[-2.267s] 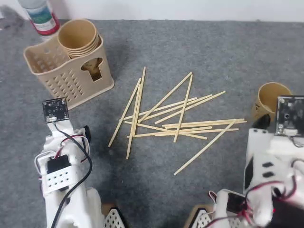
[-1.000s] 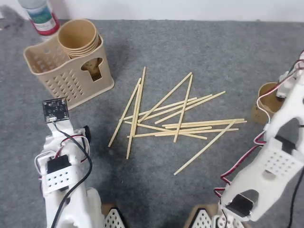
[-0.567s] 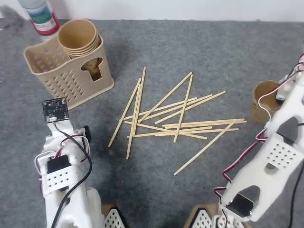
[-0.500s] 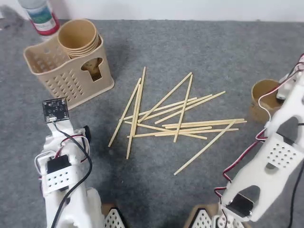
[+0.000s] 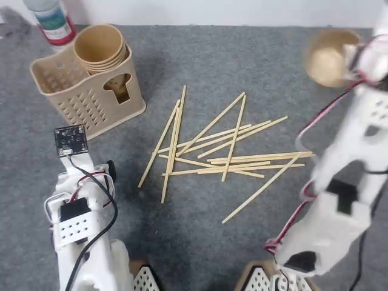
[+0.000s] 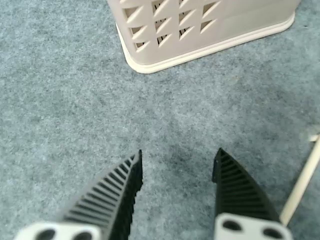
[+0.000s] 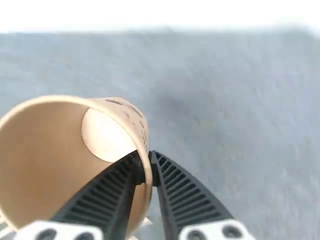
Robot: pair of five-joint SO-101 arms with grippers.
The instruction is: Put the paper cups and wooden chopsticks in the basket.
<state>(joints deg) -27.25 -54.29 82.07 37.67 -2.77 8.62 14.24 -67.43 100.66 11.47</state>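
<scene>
Your right claw (image 7: pixel 145 161) pinches a paper cup (image 5: pixel 327 57) by its rim, apparently airborne far right; carry it left to the basket (image 5: pixel 79 104).

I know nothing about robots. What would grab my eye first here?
A paper cup is held tilted at the far right, its rim pinched in the right arm's jaws. Wooden chopsticks lie scattered across the middle of the grey mat, and a basket at the far left already holds stacked cups.

We log: basket (image 5: pixel 91 100) beige, perforated with triangular cut-outs; paper cup (image 7: pixel 55 150) tan, dark marks on its side; chopsticks (image 5: pixel 233 138) pale wood; mat (image 5: pixel 254 66) mottled grey; fingers (image 6: pixel 120 195) black, ribbed.
</scene>
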